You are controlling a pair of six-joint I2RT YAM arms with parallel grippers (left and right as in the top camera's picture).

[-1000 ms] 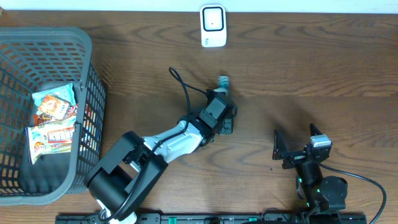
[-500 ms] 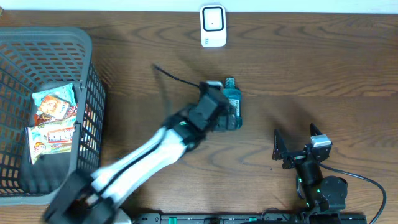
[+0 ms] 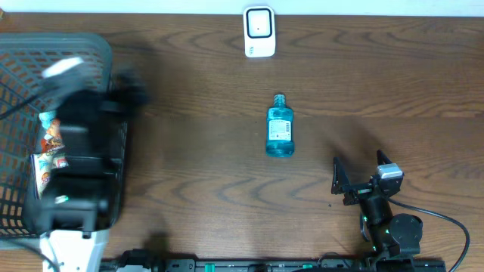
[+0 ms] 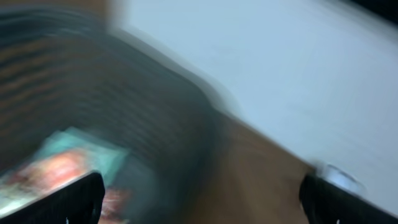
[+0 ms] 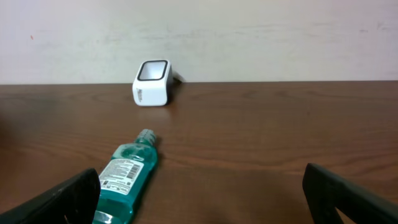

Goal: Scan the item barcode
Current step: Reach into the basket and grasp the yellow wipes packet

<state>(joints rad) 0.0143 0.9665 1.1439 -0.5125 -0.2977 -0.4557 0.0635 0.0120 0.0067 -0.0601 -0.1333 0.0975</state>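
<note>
Bottle (image 3: 280,133) is being shown from overhead lying flat at the centre of the frame, its cap pointing towards the scanner (image 3: 259,31) at the top edge and well apart from it. It is being held by nothing. The left arm (image 3: 76,151) is being blurred by motion over the basket (image 3: 19,45) at the left. The basket wall could be struck and the packets (image 3: 60,125) knocked if that sweep is being carried too low. The right gripper (image 3: 361,172) is being shown spread and empty at the lower right.

In the left wrist view the left gripper (image 4: 205,199) is being seen spread and empty, with smeared basket mesh and a packet (image 4: 56,168) beneath.

In the right wrist view the bottle (image 5: 124,180) is being seen at the lower left, in front of the scanner (image 5: 152,82). Its barcode is being shown on the label. The bottle could be pinched askew, and the code turned away from the scanner.
</note>
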